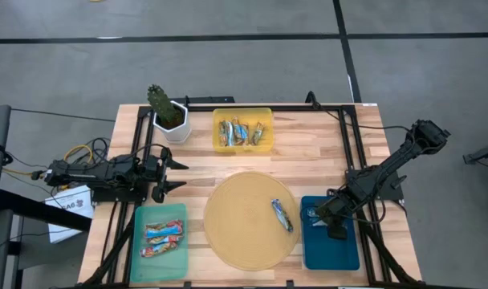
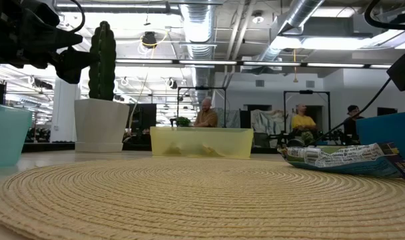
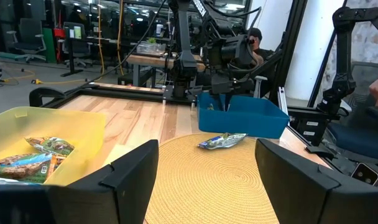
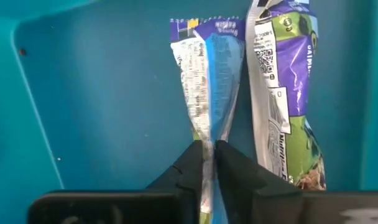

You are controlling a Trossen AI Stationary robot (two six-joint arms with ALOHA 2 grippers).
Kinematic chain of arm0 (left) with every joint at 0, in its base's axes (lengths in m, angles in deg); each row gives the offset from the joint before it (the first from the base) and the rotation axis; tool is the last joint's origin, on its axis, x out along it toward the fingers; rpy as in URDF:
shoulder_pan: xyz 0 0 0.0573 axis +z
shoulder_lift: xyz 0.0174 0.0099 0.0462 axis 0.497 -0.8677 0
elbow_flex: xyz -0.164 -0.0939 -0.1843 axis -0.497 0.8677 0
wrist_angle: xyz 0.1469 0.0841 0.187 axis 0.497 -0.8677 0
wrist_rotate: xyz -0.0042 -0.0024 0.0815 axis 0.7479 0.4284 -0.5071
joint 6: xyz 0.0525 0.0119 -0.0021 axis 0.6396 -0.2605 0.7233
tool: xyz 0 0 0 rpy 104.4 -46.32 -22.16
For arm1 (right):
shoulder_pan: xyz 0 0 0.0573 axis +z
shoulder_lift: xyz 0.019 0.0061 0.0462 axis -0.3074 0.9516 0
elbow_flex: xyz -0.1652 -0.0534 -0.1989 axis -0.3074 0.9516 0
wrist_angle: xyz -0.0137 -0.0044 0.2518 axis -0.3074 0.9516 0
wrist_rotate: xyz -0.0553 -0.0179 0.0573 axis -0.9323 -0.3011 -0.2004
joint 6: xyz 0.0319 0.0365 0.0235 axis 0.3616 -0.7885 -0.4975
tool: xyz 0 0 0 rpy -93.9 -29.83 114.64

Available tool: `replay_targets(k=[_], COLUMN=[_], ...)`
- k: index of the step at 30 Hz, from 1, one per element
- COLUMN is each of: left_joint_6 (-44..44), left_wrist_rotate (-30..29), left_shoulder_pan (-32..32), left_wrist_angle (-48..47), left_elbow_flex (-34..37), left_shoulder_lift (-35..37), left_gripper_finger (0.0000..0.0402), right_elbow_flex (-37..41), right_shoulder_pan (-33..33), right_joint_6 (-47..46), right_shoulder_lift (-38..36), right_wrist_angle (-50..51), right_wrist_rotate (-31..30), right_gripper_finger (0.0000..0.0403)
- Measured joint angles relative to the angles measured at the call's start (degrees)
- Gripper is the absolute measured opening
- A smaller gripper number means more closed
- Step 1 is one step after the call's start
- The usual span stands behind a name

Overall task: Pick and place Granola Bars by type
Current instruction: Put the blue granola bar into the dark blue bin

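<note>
**Thin foil bars, pinched at the wrapper**

Pinched between the right hand [image 4: 206, 163]'s nearly closed fingers, a blue-white bar [image 4: 207, 81] hangs inside the blue tray [image 4: 102, 93] beside another bar [image 4: 285, 93]. Light, crinkly, slippery; grip mid-wrapper. Left hand [image 1: 173, 174] waits released, above the tabletop [image 1: 308, 152].

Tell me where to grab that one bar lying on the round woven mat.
Probably across the narrow middle of the bar, coming straight down from above. It lies flat and alone on the mat, its long side running roughly front to back, so the pincer fingers should close across its short width, clear of the crimped ends.
</note>
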Motion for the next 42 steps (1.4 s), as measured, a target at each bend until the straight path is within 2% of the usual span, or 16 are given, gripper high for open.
replay_targets(k=[8, 16, 27, 36, 42], left_joint_6=[0.0, 0.0, 0.0, 0.0, 0.0], left_wrist_rotate=[0.0, 0.0, 0.0, 0.0, 0.0], left_shoulder_pan=[0.0, -0.01, -0.01, -0.01, 0.0], left_wrist_angle=[0.0, -0.01, -0.01, 0.0, 0.0], left_elbow_flex=[-0.02, -0.02, 0.0, -0.01, -0.01], left_shoulder_lift=[0.0, 0.0, 0.0, 0.0, 0.0], left_gripper_finger=[0.0261, 0.0261, 0.0261, 0.0261, 0.0261], right_elbow_flex=[0.0, -1.32, -8.04, -15.19, -21.84], right_shoulder_pan=[-0.02, -0.04, -3.2, -10.04, -15.63], right_joint_6=[-0.96, -1.07, -9.31, -16.16, -16.48], right_shoulder_lift=[0.0, -0.7, -9.66, -17.1, -18.05], right_wrist_angle=[-0.15, -0.02, 4.48, 4.15, 3.73], right_wrist_rotate=[1.38, 5.52, 5.26, 3.8, 3.12], right_gripper_finger=[0.0111, 0.0155, 0.016, 0.0148, 0.015])
